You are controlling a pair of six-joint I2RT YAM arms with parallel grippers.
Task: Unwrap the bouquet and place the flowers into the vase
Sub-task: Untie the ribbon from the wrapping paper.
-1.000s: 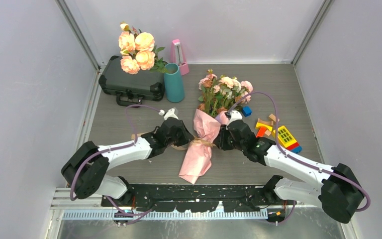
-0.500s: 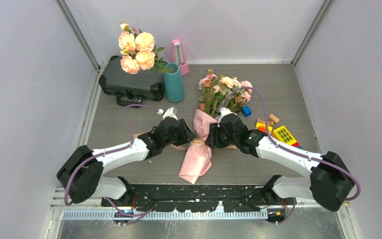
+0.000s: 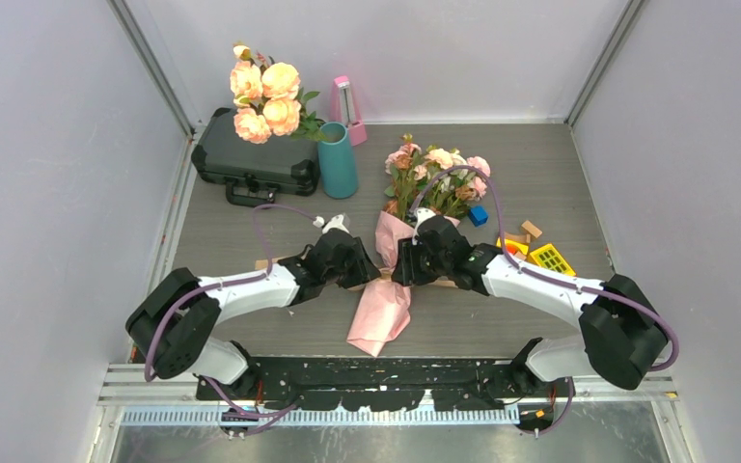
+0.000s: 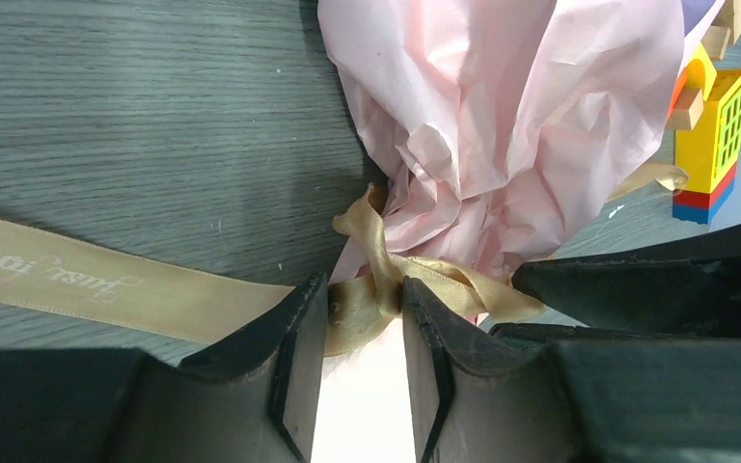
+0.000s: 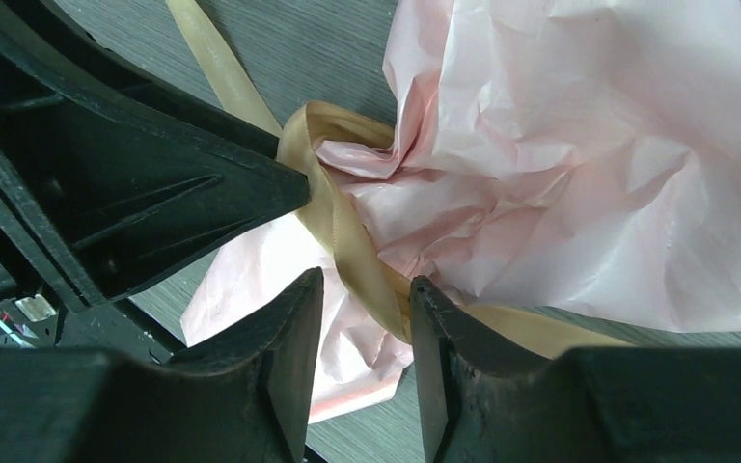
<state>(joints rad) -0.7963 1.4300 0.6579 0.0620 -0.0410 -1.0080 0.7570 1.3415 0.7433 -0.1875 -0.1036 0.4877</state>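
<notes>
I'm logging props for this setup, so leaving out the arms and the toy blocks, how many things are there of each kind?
Flower bunches: 2, the bouquet and the peach roses
Vase: 1
Case: 1
Metronome: 1
Total: 5

Seen from overhead, the left gripper (image 3: 367, 273) and right gripper (image 3: 397, 270) partly cover the ribbon (image 4: 381, 289) knot, and its lettering gets cut off.
</notes>
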